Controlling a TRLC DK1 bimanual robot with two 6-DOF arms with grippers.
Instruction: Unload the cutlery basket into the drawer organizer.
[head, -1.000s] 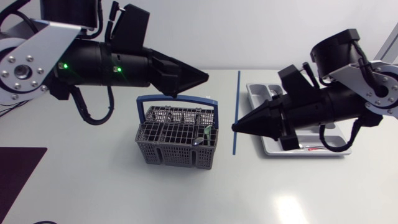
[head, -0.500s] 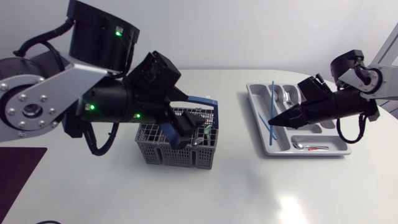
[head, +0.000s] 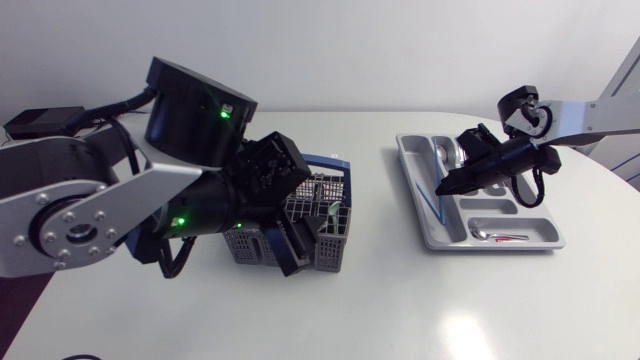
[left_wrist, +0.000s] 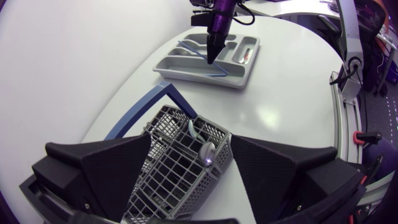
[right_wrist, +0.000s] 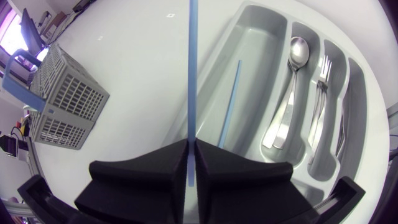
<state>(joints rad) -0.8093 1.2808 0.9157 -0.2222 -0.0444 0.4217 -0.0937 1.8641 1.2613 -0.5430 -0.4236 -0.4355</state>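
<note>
One blue straw (right_wrist: 193, 74) is pinched in our right gripper (right_wrist: 191, 144), angled over the basket-side slot of the organizer (right_wrist: 261, 43). Left gripper (left_wrist: 190, 140) gapes above the basket (left_wrist: 177, 171). Risk: the straw overhangs the rim and may tip out on release.

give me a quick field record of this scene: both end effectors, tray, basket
left end effector: open, over the basket
right end effector: shut on a blue straw, over the tray
tray holds: second straw, spoon, fork
basket holds: at least one metal piece
</note>
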